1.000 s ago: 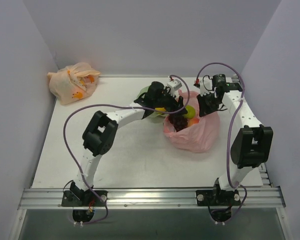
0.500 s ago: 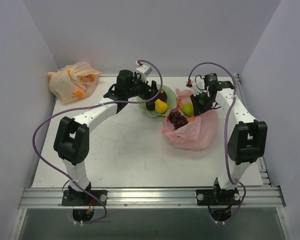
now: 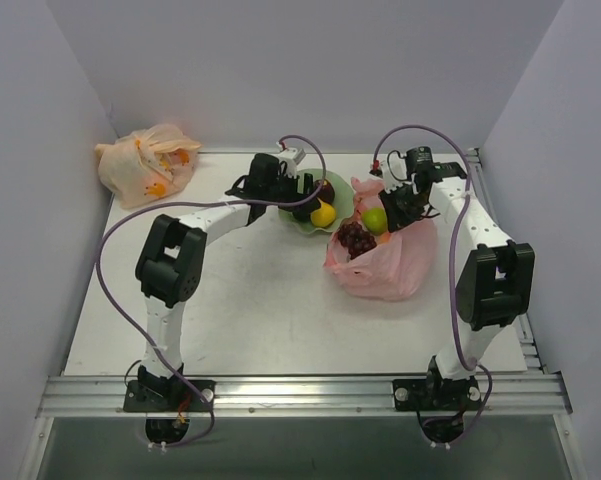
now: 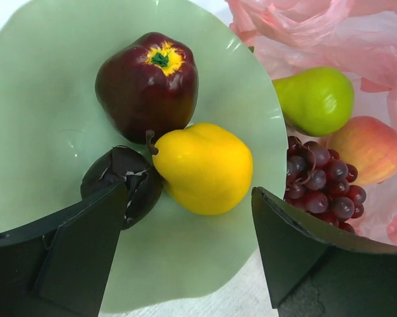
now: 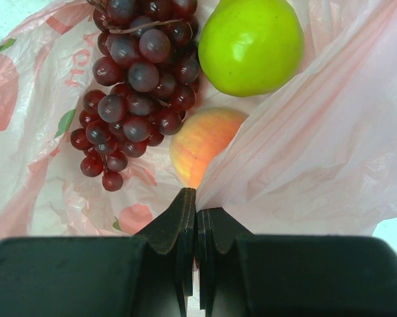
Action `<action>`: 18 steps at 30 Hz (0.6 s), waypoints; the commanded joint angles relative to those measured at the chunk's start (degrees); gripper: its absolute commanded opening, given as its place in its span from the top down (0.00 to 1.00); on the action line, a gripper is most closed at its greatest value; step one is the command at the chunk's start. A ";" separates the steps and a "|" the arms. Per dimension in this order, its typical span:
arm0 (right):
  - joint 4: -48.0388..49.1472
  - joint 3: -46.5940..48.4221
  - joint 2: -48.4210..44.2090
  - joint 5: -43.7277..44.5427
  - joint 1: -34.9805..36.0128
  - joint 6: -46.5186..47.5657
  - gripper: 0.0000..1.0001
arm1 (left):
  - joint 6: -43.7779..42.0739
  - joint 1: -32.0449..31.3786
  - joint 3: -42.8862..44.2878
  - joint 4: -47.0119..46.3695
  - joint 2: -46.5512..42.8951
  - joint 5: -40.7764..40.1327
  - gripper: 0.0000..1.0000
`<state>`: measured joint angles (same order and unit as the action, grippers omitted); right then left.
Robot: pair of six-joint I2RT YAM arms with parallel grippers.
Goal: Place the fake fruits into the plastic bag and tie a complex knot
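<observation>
White table (image 3: 260, 310) | lilac walls (image 3: 310, 70) | pink bag (image 3: 390, 270) right | tied bag (image 3: 145, 165) far-left corner

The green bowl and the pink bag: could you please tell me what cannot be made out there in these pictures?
- Left wrist view: the dark fruit in the green bowl is partly hidden by the left tool; its kind is unclear.
- Right wrist view: a fold of the plastic bag covers part of the peach.
- Right wrist view: the shut right tool hides how much film it pinches.
</observation>
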<state>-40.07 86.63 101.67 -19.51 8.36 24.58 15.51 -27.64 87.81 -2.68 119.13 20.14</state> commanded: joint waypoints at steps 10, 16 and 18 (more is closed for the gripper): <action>-0.88 -0.94 -2.44 1.23 0.43 1.17 1.00 | 7.16 -0.57 4.65 -5.49 3.48 4.99 0.19; -0.97 -0.93 -2.18 1.40 0.43 1.17 1.00 | 8.40 -1.19 5.88 -7.17 5.14 7.19 0.27; -0.88 -0.94 -2.26 1.40 0.43 1.09 1.00 | 8.31 -1.63 6.06 -7.43 5.67 7.72 0.30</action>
<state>-40.05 86.13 101.67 -18.81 8.36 25.19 22.85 -28.60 90.91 -6.55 123.70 25.43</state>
